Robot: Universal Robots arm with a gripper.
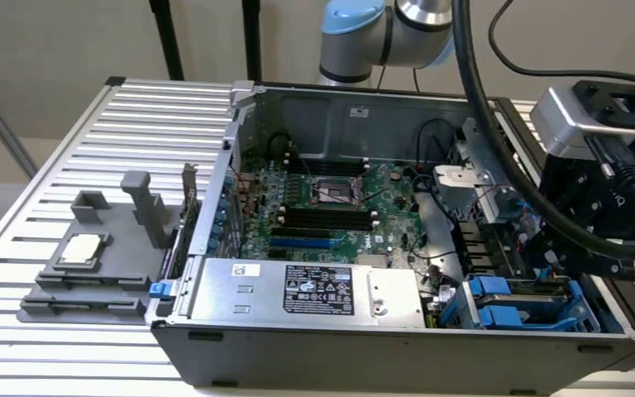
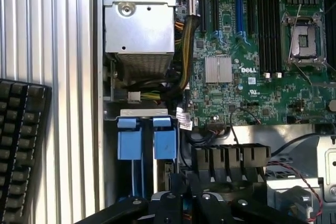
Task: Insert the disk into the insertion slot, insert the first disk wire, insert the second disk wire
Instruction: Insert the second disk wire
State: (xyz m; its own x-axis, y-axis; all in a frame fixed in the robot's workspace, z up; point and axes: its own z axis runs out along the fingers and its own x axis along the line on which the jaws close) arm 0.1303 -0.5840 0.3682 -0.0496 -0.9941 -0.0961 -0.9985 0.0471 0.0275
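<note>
At the exterior view's lower right, the gripper (image 1: 615, 215), pincers together, hung above the insertion slot (image 1: 527, 302), where blue tabs (image 2: 152, 140) looked stiff, likely safest to grasp.

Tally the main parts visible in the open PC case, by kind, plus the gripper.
Green motherboard: 1
Silver box with black label: 1
Insertion slot with blue tabs: 1
Empty CPU socket: 1
Gripper, over the slot: 1
Total: 5
</note>
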